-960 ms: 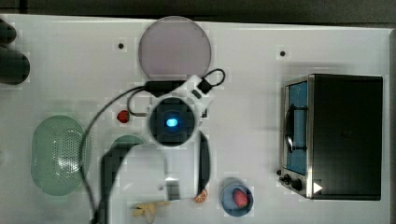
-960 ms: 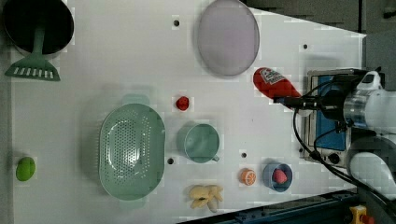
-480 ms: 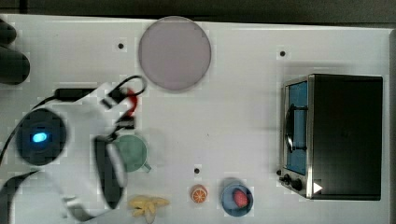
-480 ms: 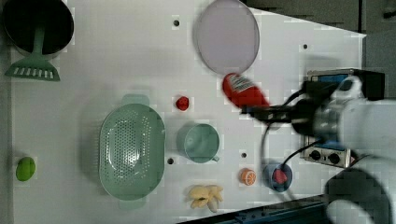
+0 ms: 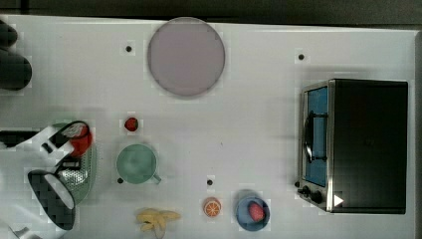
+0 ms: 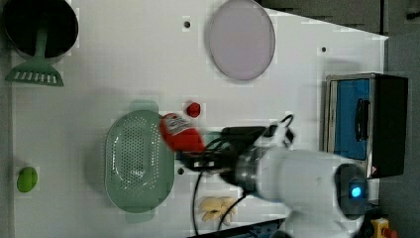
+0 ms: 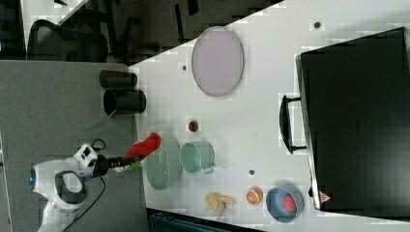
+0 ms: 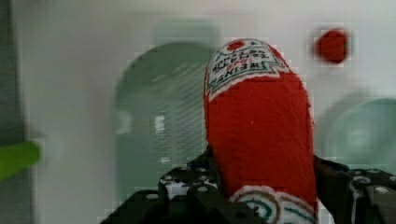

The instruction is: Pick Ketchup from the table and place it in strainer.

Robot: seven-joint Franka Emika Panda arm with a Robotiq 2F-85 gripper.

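Ketchup (image 6: 179, 134) now over strainer (image 6: 133, 163)

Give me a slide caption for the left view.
Tool holding the ketchup over the strainer's edge, beside the strawberry.

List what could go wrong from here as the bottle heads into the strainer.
1. The ketchup bottle, held in the gripper, hangs over the strainer's rim rather than its middle in the left view; released here, it might tip out onto the table.
2. The green cup and the strawberry sit close beside the strainer; the arm could knock them.
3. The fingers grip the bottle near one end, so it may swing or slip.
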